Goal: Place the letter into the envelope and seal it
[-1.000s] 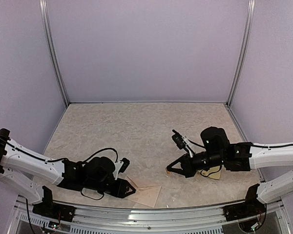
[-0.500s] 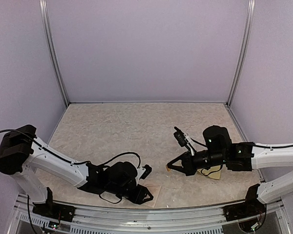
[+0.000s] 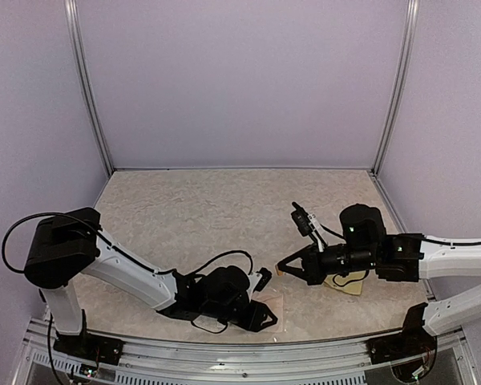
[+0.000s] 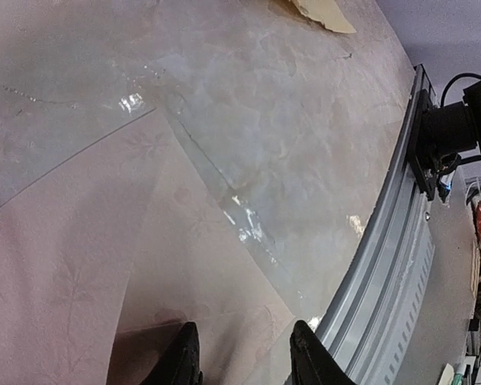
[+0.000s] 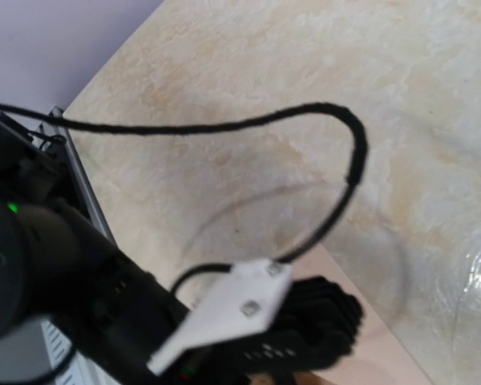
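Note:
The pale pinkish envelope [image 3: 271, 303] lies flat near the table's front edge and fills the lower left wrist view [image 4: 80, 265]. My left gripper [image 3: 266, 321] is stretched far right, low over the envelope. Its jaws [image 4: 244, 357] stand partly apart, tips down on the paper near its corner, nothing pinched between them. My right gripper [image 3: 280, 271] hovers just beyond the envelope, shut, with a small tan sticker at its tip. Its own fingers are out of sight in the right wrist view. The letter does not show.
The yellowish sticker sheet [image 3: 349, 283] lies under the right forearm, also in the left wrist view [image 4: 325, 12]. A clear film [image 4: 224, 144] lies on the table beside the envelope. The metal front rail [image 4: 385, 265] runs close by. The left wrist and its cable [image 5: 248, 313] fill the right wrist view.
My left arm has swept rightward along the front edge, and the envelope has slid right with it. My right gripper has shifted slightly right and up, staying shut.

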You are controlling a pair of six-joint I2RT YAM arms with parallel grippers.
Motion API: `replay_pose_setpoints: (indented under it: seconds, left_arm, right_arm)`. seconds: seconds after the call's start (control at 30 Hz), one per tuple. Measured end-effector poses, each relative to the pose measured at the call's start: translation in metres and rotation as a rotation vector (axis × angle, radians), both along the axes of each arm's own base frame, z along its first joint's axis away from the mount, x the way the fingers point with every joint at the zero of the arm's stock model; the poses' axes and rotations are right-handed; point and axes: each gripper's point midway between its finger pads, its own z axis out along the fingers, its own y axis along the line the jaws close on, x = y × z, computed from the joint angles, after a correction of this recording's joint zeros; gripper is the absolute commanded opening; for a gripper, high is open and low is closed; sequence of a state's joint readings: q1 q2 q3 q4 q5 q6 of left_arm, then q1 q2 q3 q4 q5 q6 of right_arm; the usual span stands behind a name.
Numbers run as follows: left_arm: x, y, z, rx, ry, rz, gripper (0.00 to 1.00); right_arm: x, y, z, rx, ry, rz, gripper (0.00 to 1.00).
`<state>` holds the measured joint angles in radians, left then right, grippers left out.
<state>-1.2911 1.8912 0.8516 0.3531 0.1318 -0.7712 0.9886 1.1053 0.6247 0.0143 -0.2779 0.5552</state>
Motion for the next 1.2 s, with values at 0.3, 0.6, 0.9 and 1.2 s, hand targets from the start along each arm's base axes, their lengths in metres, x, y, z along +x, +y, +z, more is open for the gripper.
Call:
replay_pose_setpoints:
  seconds: [0.3,0.6,0.9,1.2]
  left_arm:
    - [0.022,-0.029,0.024,-0.076,-0.032,0.046,0.38]
    - [0.024,-0.007,0.115,-0.148,-0.101,0.033,0.37]
    - [0.075,0.044,0.105,0.006,-0.174,0.064,0.28]
    - [0.066,0.059,0.038,0.215,-0.159,-0.1,0.24]
  right_arm:
    - [0.007,-0.009,0.005,-0.005,-0.017,-0.065,0.0]
    - [0.01,-0.02,0.009,-0.021,-0.036,-0.108,0.0]
    - [0.006,-0.02,0.008,-0.028,-0.029,-0.091,0.0]
    - [0.006,-0.02,0.002,-0.037,-0.01,-0.09,0.0]
